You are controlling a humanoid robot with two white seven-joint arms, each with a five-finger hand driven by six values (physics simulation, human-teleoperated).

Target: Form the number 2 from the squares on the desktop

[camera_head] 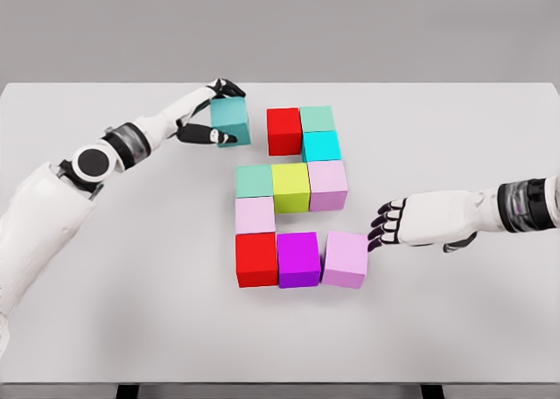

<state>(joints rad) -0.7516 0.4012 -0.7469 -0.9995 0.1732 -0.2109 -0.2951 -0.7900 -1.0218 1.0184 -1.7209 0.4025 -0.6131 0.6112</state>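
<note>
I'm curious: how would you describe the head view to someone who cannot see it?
On a white table, coloured cubes nearly form a 2. The left hand holds a teal cube beside the top row's red cube; the open right hand has its fingertips by the pink cube ending the bottom row.

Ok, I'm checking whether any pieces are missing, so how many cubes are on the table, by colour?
Teal/green: 3, one held in the left hand, one top right, one in the middle row
Red: 2
Cyan: 1
Yellow-green: 1
Pink/lilac: 3
Purple: 1
Total: 11
</note>
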